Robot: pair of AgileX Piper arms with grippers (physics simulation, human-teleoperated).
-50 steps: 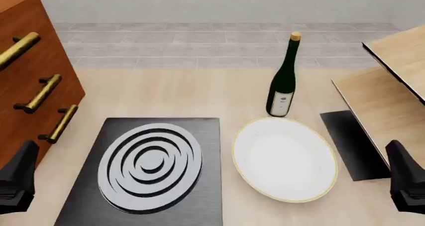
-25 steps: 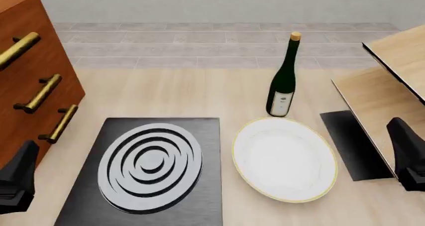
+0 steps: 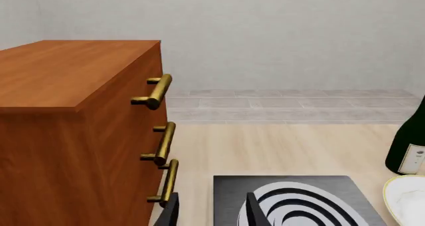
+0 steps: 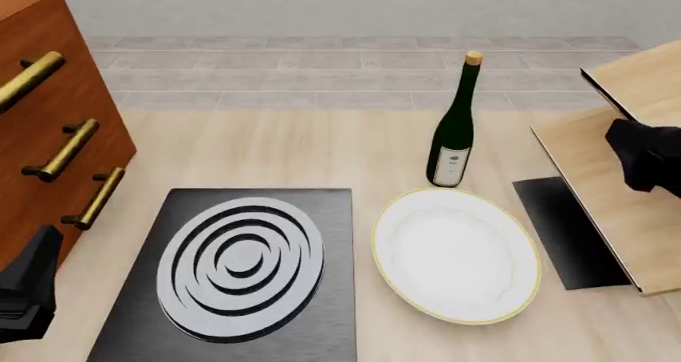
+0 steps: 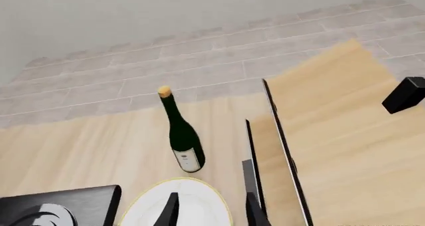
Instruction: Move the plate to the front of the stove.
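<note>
Rising from the near-right corner, right gripper [image 4: 645, 161] now sits farther, fingers spread, empty | left gripper [image 4: 27, 286] unmoved, spread | plate [image 4: 455, 253] untouched right of stove [image 4: 236, 273], near the bottle [image 4: 454, 127] | approach only beginning.

the plate [image 4: 455, 254] lies just right of the stove [image 4: 239, 270], with a bottle [image 4: 454, 131] standing behind it.

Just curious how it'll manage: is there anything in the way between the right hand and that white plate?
Nothing visible. The right hand hangs over the wooden boards, apart from the gold-rimmed white plate. The dark green wine bottle stands just behind the plate, off that line.
</note>
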